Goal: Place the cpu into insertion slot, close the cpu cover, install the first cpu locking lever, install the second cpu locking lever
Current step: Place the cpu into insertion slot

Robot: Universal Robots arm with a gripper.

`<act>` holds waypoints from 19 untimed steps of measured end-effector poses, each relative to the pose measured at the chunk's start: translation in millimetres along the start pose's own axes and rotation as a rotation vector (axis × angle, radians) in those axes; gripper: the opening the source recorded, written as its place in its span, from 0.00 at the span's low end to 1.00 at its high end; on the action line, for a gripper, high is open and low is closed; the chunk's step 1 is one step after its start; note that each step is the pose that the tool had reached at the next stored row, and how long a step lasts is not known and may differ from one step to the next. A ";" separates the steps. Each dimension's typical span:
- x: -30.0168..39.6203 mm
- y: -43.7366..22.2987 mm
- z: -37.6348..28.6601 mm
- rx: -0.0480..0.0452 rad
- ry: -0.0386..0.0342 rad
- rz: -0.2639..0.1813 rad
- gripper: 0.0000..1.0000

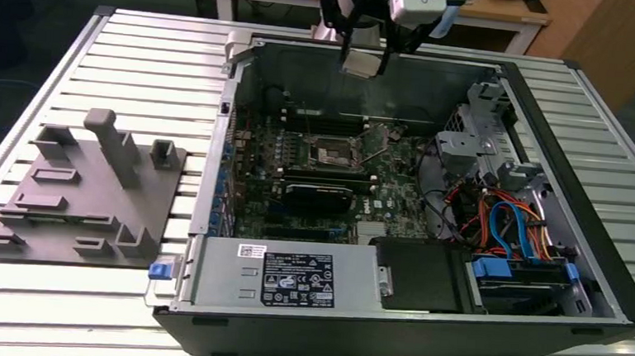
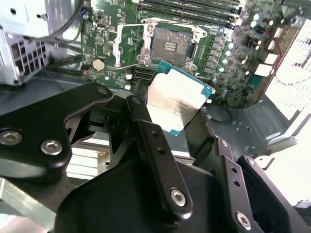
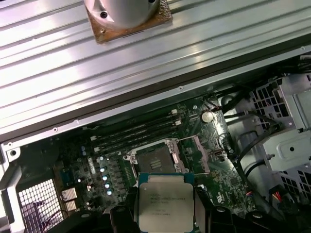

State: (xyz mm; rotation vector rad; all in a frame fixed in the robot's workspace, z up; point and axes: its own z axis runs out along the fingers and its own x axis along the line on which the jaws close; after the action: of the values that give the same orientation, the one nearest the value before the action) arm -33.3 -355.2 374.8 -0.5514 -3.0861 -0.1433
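My gripper point(image 1: 366, 63) hangs above the far wall of the open computer case, shut on the cpu point(image 1: 363, 62). In both wrist views the cpu point(image 2: 177, 99) point(image 3: 165, 201) is a flat square chip with a pale metal top, clamped by its edges between the black fingers point(image 2: 141, 114). The insertion slot point(image 1: 334, 150) point(image 2: 170, 46) point(image 3: 154, 159) lies bare on the green motherboard, well below the chip. The cpu cover point(image 2: 129, 43) point(image 3: 200, 154) stands flipped open beside the slot.
The case walls point(image 1: 223, 139) ring the motherboard. Long memory slots point(image 3: 136, 133) run beside the socket and a black heatsink block point(image 1: 319, 196) sits in front of it. A drive cage and cables point(image 1: 502, 222) fill the exterior view's right. A grey fixture block point(image 1: 85, 197) lies on the table.
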 end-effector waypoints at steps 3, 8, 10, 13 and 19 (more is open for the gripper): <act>0.0 0.0 0.1 -0.0004 -0.0012 0.013 0.54; 0.0 0.0 0.1 -0.0004 -0.0012 0.014 0.54; 0.0 0.0 0.1 -0.0005 -0.0019 0.020 0.54; 0.0 0.0 0.4 -0.0013 -0.0062 0.069 0.54; 0.0 -0.1 1.1 -0.0032 -0.0160 0.177 0.54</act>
State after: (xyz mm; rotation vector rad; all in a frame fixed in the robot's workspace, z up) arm -33.3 -355.1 373.7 -0.8250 -3.0330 -0.1433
